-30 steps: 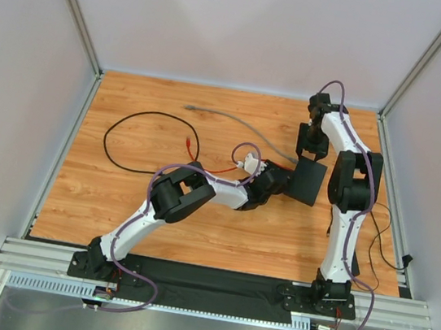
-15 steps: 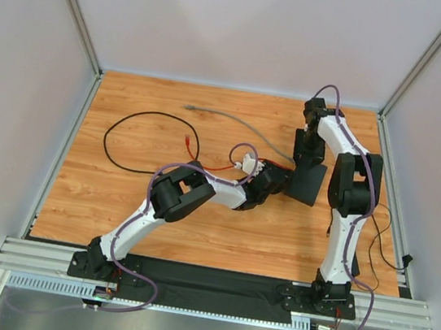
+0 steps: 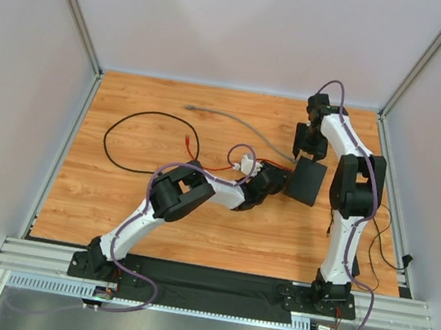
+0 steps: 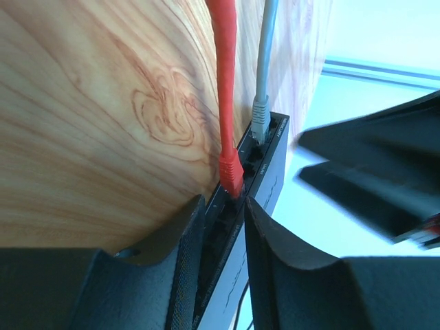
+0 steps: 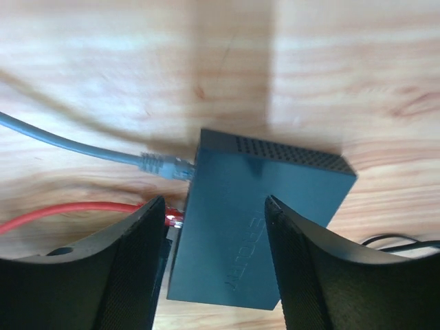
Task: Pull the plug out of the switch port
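Observation:
The switch (image 3: 308,182) is a flat black box on the wooden table, right of centre. A red plug (image 4: 230,173) and a grey plug (image 4: 260,115) sit in ports on its left edge. My left gripper (image 3: 281,182) is shut on that edge of the switch (image 4: 269,180), one finger on each flat face, just below the red plug. My right gripper (image 3: 308,150) hangs open over the far end of the switch (image 5: 256,221), touching nothing. In the right wrist view the grey plug (image 5: 165,166) and red plug (image 5: 173,218) show at the left.
A grey cable (image 3: 235,122) runs to the back left, a red cable (image 3: 218,168) runs left under my left arm. A black cord loop (image 3: 148,143) lies at the left. A thin black cord (image 3: 380,246) trails at the right edge.
My right gripper dipped towards the switch, then rose back slightly. The switch has not shifted. The left gripper keeps its hold.

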Robot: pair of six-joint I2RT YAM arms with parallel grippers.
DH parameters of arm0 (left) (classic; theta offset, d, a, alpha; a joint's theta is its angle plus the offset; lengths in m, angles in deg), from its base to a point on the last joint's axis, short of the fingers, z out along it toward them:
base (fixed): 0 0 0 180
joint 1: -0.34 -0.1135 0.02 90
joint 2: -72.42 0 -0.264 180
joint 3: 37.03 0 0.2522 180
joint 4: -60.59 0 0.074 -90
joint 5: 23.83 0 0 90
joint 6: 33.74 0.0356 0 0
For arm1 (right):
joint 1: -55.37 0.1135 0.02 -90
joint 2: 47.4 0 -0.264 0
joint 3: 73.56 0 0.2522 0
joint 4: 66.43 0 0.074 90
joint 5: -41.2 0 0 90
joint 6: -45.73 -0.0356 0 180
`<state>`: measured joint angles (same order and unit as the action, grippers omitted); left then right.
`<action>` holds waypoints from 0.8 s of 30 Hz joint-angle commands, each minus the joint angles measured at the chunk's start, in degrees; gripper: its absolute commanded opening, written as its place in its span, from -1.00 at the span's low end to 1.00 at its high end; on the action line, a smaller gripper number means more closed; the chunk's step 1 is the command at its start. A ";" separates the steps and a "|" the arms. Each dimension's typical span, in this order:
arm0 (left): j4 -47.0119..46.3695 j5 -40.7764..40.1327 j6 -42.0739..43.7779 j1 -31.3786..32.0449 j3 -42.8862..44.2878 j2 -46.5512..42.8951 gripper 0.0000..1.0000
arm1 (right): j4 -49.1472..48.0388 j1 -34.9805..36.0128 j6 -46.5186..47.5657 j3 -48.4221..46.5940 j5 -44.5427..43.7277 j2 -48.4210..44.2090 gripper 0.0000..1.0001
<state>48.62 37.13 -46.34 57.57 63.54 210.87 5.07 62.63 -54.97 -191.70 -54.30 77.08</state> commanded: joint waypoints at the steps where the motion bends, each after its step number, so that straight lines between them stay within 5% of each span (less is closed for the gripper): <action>1: 4.30 -0.93 2.49 -0.45 -2.43 -1.60 -0.23 | -0.61 -1.11 -0.12 -7.14 0.13 -0.57 0.25; 6: 3.85 -2.78 4.52 -0.37 -3.66 -3.01 -0.22 | 3.17 -3.48 0.86 -13.30 2.86 3.92 0.26; 24: 1.75 -0.32 5.84 -0.37 -2.78 -2.05 -0.18 | 0.53 -5.51 -0.02 -8.65 9.18 6.29 0.22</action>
<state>47.29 36.23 -42.56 57.57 61.22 209.39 6.27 57.72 -54.94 -200.44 -47.22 83.03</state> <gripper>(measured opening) 0.406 0.612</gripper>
